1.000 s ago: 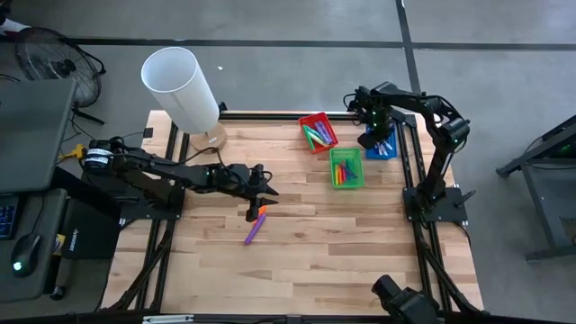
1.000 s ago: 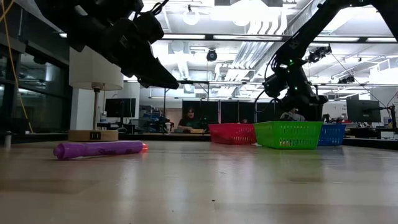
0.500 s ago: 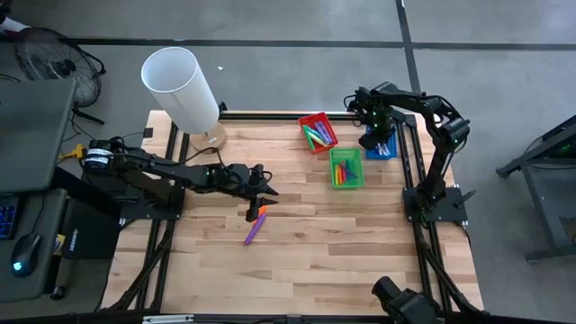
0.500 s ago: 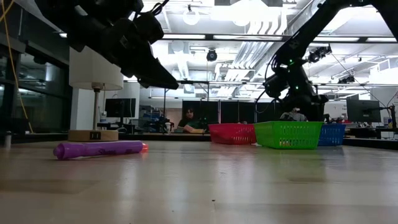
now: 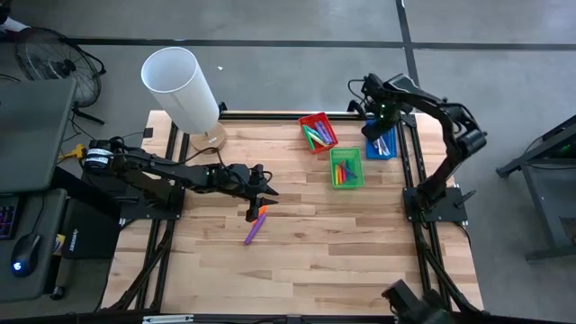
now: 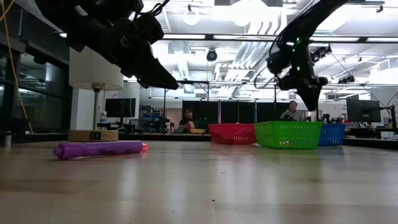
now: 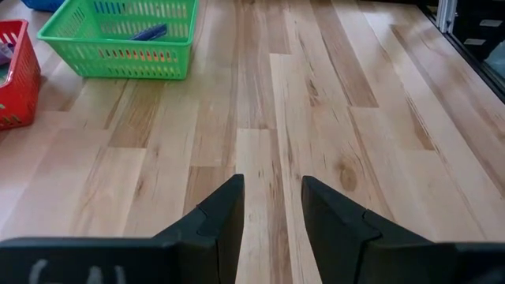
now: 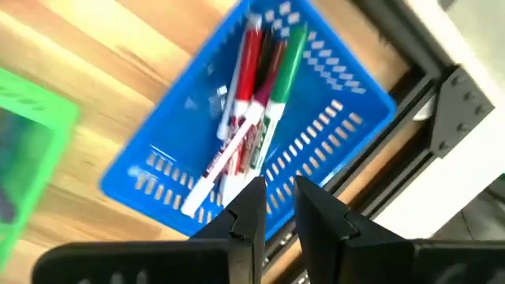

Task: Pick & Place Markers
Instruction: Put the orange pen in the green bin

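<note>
A wooden plank table (image 5: 297, 261) is taking up the middle of the high view, sitting on a grey floor (image 5: 270, 22). A lamp with a white cylindrical shade (image 5: 180, 87) is standing at the table's far left corner on a wooden base (image 6: 93, 134). Three small plastic trays are sitting near the far right corner: a red tray (image 5: 319, 120), a green tray (image 5: 357, 167) just beside it, and a blue tray (image 8: 316, 102) against the right edge. A fan (image 5: 54, 56) is standing on the floor beyond the left side. In the low view, a person (image 6: 185, 119) is sitting in the room behind the table.
</note>
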